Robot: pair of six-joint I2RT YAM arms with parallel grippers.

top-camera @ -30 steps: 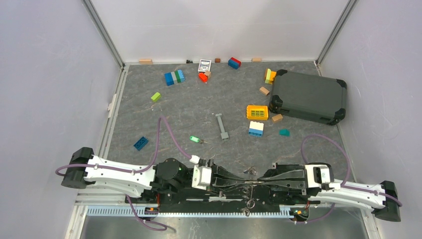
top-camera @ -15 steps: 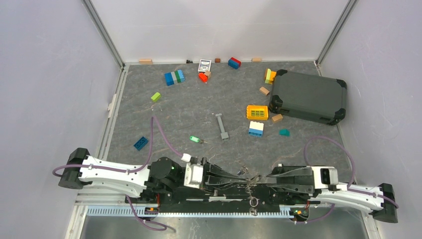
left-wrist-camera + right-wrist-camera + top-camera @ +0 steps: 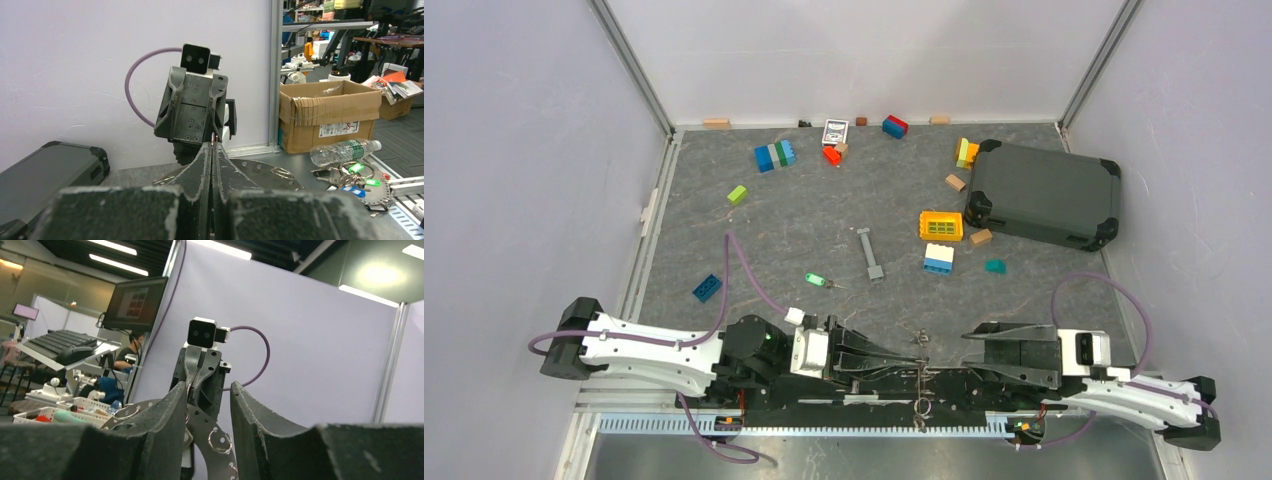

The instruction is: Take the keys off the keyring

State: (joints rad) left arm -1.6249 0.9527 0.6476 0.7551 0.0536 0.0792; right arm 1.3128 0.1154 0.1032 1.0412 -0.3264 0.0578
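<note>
Left gripper (image 3: 912, 364), seen from the overhead camera, is clenched at the near edge of the table (image 3: 824, 210). A thin silver line crosses just at its tips: the keyring (image 3: 921, 405), a flat holed plate with small wire rings on it, apparently pinched by that arm alone. Facing it, the right gripper (image 3: 969, 350) is spread and stands apart from the plate, holding nothing. One green key (image 3: 816, 280) lies loose on the table, well away from both arms, so the job looks begun but not finished. That one key is off, and the small silver rings seem to be on the plate (too small here to count, or to tell how they are threaded). What is left, by that reckoning, is to work any keys still there off the plate. From the left wrist, the two jaws press flat together with only a sliver of metal showing at their tips. That confirms the tight pinch which the overhead view only hints at, and a bunch of keys shows at the lower right. From the right wrist, the arm's own jaws gape with nothing between them. Past them, small wire rings (image 3: 220, 440) show beside the opposite gripper, a close look that neither other camera gives.
</note>
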